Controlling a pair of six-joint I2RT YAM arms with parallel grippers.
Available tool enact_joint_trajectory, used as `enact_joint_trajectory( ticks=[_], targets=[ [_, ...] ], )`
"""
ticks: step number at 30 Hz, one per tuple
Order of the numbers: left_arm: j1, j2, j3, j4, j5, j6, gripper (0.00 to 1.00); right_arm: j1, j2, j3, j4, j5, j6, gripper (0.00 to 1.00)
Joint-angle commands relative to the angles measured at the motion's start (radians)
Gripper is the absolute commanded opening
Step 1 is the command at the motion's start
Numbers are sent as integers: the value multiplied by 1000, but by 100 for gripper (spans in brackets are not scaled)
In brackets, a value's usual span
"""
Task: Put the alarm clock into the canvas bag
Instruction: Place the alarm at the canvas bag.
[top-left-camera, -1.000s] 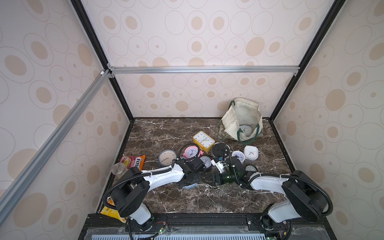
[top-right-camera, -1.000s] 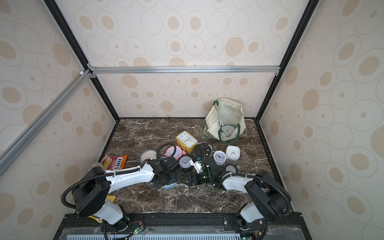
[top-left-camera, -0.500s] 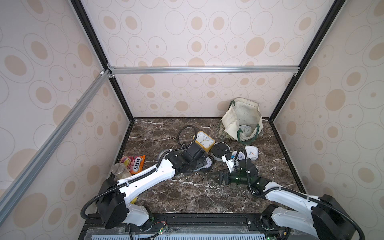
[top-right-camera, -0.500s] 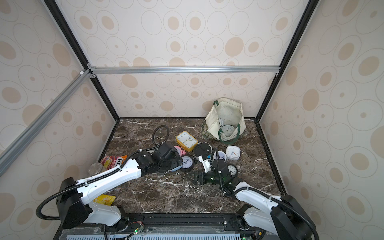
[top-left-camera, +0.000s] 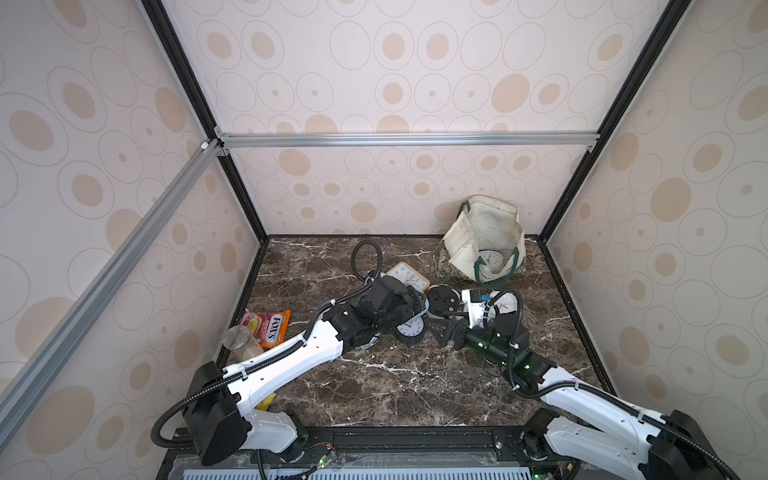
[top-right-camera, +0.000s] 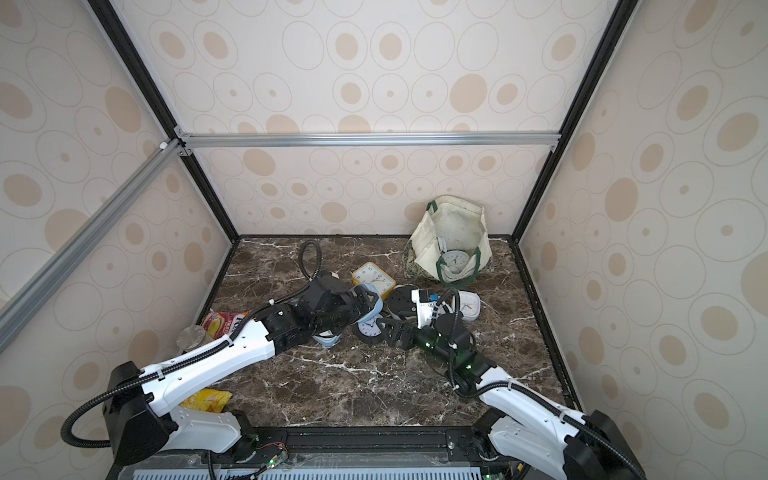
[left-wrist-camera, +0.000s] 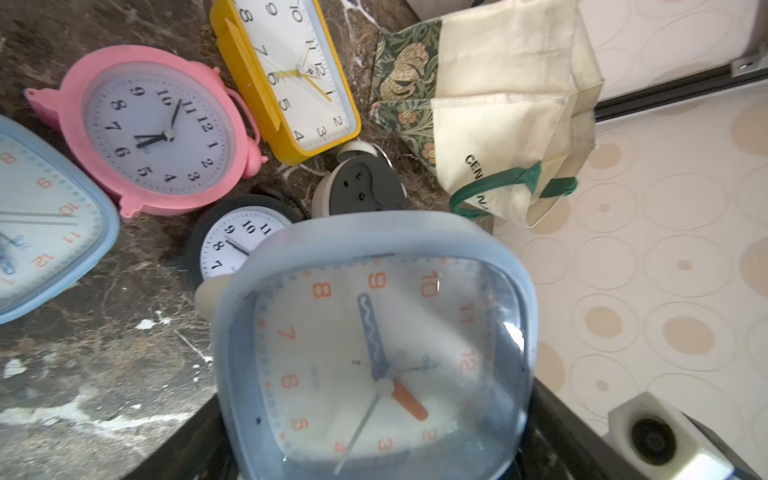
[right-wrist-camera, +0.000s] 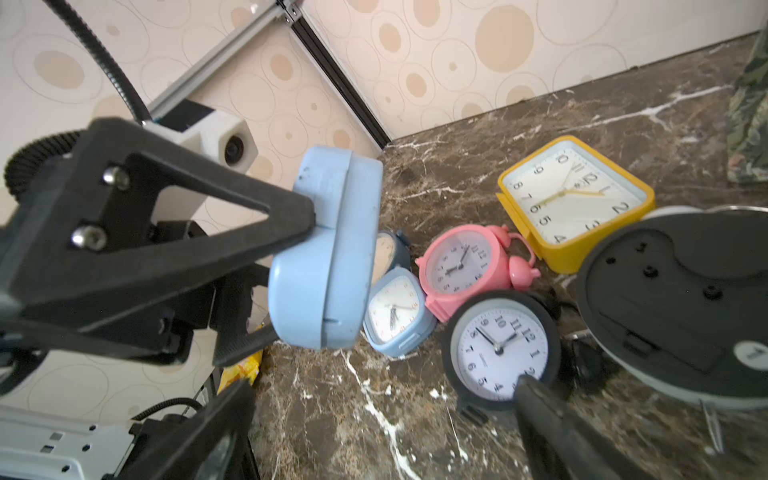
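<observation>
My left gripper (top-left-camera: 412, 300) is shut on a light blue square alarm clock (left-wrist-camera: 374, 353), held by two opposite edges above the table; from the right wrist view the clock (right-wrist-camera: 328, 249) is edge-on. The off-white canvas bag (top-left-camera: 482, 241) with green handles stands open at the back right in both top views, and a white clock (top-left-camera: 490, 261) lies inside it. My right gripper (right-wrist-camera: 382, 395) is open low over the marble with nothing between its fingers, next to a black round clock (right-wrist-camera: 498, 345).
Yellow (top-left-camera: 409, 276), pink (left-wrist-camera: 153, 129), a second blue (left-wrist-camera: 41, 216), a face-down black-backed (top-left-camera: 442, 299) and a white clock (top-left-camera: 505, 305) crowd the table's middle. A FOX'S candy bag (top-left-camera: 268, 328) and a jar (top-left-camera: 241, 343) sit by the left wall.
My left arm has lifted the blue clock off the table and carried it back and to the right. My right gripper has opened a little wider and stayed beside the black clock.
</observation>
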Motion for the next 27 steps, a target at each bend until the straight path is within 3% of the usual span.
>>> enact_joint_trajectory(
  ticks=[1,11,24,27],
  targets=[
    [6,-40,-15,127,-15,-54,81,-1,71,50,172,-16,39,98],
    [6,-55,-40,181,-5,-74,82,1,236,172,258,-100,74,80],
    [7,-41,-28,194,-2,-53,83,8,202,194,121,-92,58,53],
    [8,-35,-27,199,4,-50,83,7,196,198,106,-81,50,50]
  ],
)
